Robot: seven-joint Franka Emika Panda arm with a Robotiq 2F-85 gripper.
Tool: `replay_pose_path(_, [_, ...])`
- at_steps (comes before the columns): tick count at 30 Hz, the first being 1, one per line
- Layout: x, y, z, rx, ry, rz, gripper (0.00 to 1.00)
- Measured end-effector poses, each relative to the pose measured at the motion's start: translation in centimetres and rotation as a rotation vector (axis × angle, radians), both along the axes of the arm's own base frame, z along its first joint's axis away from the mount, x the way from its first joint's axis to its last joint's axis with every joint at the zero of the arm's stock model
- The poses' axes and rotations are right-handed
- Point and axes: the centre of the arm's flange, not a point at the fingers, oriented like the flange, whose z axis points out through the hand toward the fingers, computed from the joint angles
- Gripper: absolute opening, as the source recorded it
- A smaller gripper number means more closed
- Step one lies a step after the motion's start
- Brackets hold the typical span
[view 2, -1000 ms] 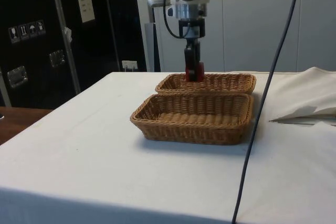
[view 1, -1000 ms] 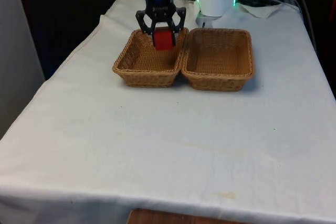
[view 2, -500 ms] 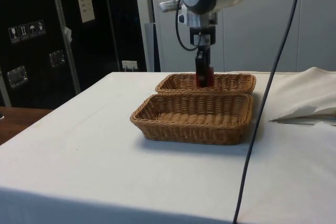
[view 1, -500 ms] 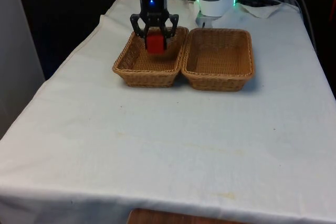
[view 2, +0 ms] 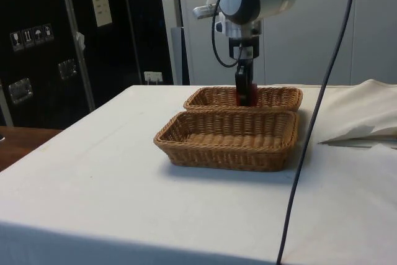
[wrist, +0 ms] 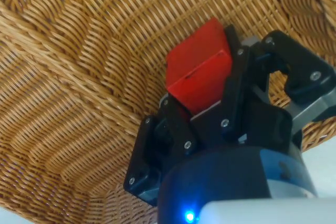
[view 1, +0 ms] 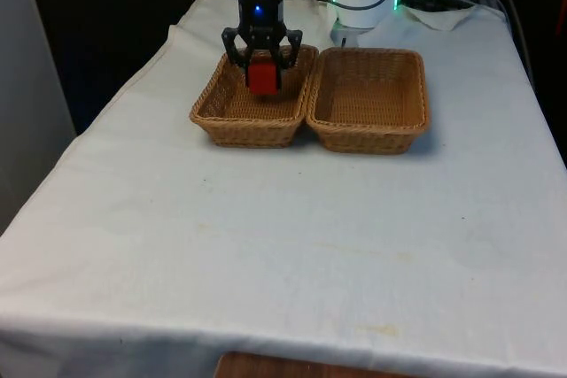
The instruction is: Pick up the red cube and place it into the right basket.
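Note:
The red cube (view 1: 262, 76) is held between the black fingers of my gripper (view 1: 262, 73), which is shut on it. It hangs low inside the wicker basket on the front view's left (view 1: 213, 115), around that basket's middle. The wicker basket on the front view's right (view 1: 368, 142) holds nothing. In the side view the gripper (view 2: 244, 94) reaches down into the farther basket (view 2: 211, 99), and the cube (view 2: 242, 97) shows as a sliver of red behind the rim. The wrist view has the cube (wrist: 199, 72) clamped by the fingers (wrist: 234, 85) just above woven basket floor (wrist: 79, 51).
The two baskets stand side by side, touching, at the table's far end. The nearer basket in the side view (view 2: 229, 147) is the one on the front view's right. A black cable (view 2: 310, 128) hangs across the side view. White cloth (view 1: 283, 245) covers the table.
The gripper has carried the cube towards the front view's left and lowered it deeper into the left basket. It stays shut on the cube.

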Motion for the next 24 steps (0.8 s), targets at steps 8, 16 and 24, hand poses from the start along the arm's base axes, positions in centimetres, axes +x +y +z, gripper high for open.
replay_pose_path(8, [0.0,0.0,0.0,0.0,0.0,0.0,0.26])
replay_pose_path(16, [0.04,0.0,0.02,0.0,0.0,0.001,0.99])
replay_pose_path(24, [0.03,0.01,0.01,0.0,0.001,0.001,1.0])
